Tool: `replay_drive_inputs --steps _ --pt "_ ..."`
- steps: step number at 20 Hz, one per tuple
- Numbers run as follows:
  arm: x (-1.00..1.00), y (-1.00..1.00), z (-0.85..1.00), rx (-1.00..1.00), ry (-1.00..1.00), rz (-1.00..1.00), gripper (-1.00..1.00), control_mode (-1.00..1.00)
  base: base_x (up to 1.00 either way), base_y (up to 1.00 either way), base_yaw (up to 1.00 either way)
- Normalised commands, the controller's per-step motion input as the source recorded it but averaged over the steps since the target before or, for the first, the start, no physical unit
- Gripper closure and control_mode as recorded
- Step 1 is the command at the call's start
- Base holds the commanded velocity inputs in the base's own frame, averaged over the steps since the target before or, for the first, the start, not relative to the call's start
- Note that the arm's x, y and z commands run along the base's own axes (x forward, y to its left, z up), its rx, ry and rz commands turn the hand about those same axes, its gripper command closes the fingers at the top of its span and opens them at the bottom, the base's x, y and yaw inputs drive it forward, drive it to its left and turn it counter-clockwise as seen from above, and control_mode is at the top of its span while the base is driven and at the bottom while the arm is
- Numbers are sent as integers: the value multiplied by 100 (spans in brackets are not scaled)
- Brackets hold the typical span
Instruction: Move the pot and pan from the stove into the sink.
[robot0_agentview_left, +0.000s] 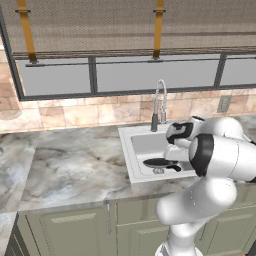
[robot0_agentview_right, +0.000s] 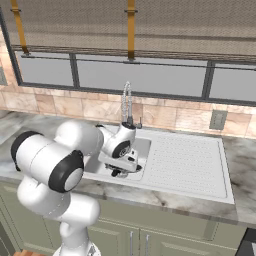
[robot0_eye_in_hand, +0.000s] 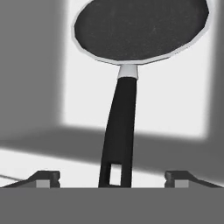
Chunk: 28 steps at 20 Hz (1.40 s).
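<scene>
Pan (robot0_eye_in_hand: 140, 30) unlabelled in sink (robot0_agentview_left: 131, 150), handle between fingertips of wide-spread hand (robot0_eye_in_hand: 112, 177).

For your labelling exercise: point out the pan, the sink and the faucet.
pan (robot0_eye_in_hand: 140, 30), hand view, middle of its dark cooking surface.
sink (robot0_agentview_left: 131, 159), left base view, flat white rim on its left side.
faucet (robot0_agentview_left: 160, 100), left base view, coiled chrome neck.
</scene>
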Motion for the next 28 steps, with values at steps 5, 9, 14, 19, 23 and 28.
replay_drive_inputs --steps 5,9,14,19,23,28 --pt "-7 0 52 4 0 0 -100 -100 0 0 0" --pt "-25 0 70 5 0 0 -100 -100 0 0 0" --pt "-59 0 62 6 1 0 -100 -100 0 0 0" --pt "-99 0 43 6 0 0 -100 -100 0 0 0" --pt "-100 0 49 7 0 0 -100 -100 0 0 0" --pt "-100 0 55 7 0 -1 -100 -100 0 0 0"
